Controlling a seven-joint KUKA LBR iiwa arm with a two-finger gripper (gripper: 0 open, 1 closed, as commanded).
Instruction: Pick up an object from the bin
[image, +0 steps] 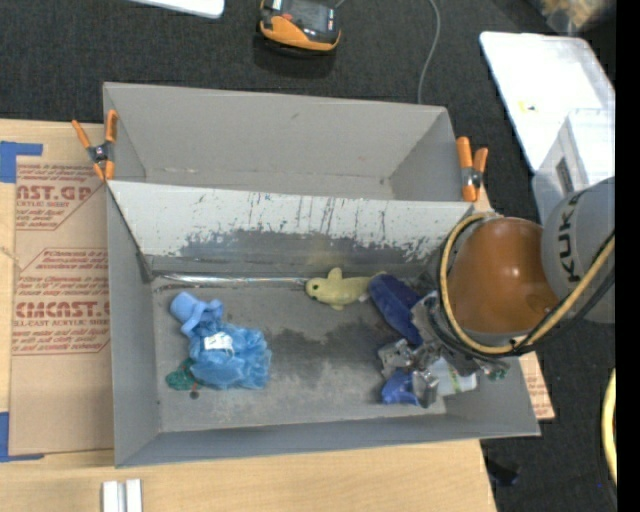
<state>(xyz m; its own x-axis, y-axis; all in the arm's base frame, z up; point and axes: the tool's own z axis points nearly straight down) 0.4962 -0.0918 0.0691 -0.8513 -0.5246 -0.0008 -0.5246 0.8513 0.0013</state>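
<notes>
Arm's orange cover (500, 275) above scuffed grey bin (280, 140); black floor (400, 50) around

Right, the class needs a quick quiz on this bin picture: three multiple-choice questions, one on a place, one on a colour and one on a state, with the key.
1. Where in the bin does the light blue crumpled thing lie?
A) left end of the floor
B) right end of the floor
C) on the rim

2. What colour is the small thing at the foot of the back wall?
A) red
B) yellow
C) green

3. How is the end effector placed?
A) outside the bin
B) over the left end
C) reaching into the right end

Key:
1 A, it sits by the left wall.
2 B, it is pale yellow against the grey.
3 C, it is among dark blue things by the right wall.
</notes>
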